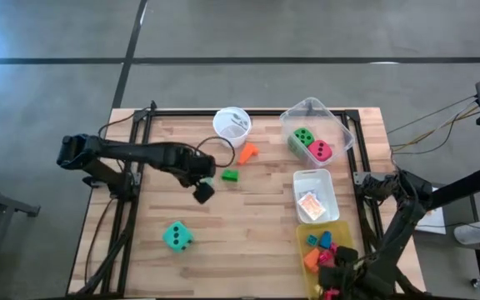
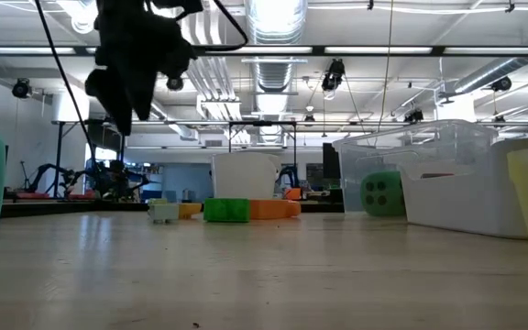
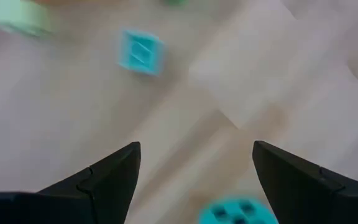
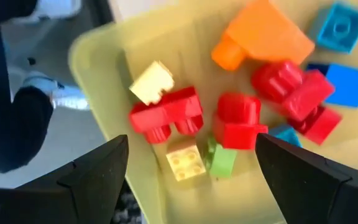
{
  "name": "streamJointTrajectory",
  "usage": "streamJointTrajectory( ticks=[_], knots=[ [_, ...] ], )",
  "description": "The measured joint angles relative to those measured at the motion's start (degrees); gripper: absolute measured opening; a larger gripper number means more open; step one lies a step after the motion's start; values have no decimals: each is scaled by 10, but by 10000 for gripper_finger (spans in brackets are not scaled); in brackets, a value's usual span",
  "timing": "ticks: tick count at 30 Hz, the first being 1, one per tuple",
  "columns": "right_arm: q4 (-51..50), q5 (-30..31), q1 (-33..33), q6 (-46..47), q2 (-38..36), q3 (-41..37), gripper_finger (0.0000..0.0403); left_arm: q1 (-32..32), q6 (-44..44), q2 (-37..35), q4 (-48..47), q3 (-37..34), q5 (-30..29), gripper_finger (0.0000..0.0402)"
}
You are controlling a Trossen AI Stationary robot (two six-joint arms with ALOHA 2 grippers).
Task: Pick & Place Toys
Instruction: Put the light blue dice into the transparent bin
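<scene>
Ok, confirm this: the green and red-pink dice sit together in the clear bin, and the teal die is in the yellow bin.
Not quite. The green die and red-pink die do share the clear bin, but the teal die lies on the bare table, far from the yellow bin. The high view shows it.

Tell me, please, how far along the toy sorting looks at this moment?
Done: green die and red-pink die sit in the clear bin; many blocks lie in the yellow bin. In hand: nothing; the right end effector hangs open over that bin, the left end effector open above the table. Left: teal die, green block, orange block.
</scene>
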Motion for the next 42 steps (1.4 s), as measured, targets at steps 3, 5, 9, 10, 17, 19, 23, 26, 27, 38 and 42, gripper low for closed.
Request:
streamJointTrajectory(
  ticks=[3, 5, 9, 10, 17, 19, 23, 26, 27, 38, 42],
  knots=[
    [1, 60, 9, -20, 0, 14, 345, -28, 5, 0, 0, 0, 57, 313],
    [2, 105, 10, -31, 0, 20, 345, -54, -11, 0, -8, 0, 71, 313],
    [6, 186, 10, -52, 0, 21, 345, -111, -75, 0, -51, 0, 74, 313],
    [6, 202, 10, -57, 0, 21, 345, -125, -93, 0, -60, 0, 74, 313],
    [56, 311, 9, -113, 0, 17, 345, -223, -189, -2, -66, 0, 78, 313],
    [83, 318, 9, -150, 0, 16, 345, -241, -220, -2, -66, 0, 78, 313],
    [131, 318, 9, -209, 0, 14, 345, -264, -255, -2, -66, -1, 73, 313],
    [145, 318, 9, -225, 0, 11, 345, -268, -277, -2, -63, -8, 69, 313],
    [147, 318, 9, -226, 0, 10, 345, -269, -283, -2, -63, -12, 69, 313],
    [149, 317, 9, -236, 0, 1, 345, -270, -314, -2, -30, -37, 85, 313],
    [149, 317, 9, -243, 0, 0, 345, -269, -340, -2, -17, -37, 63, 313]
  ],
)
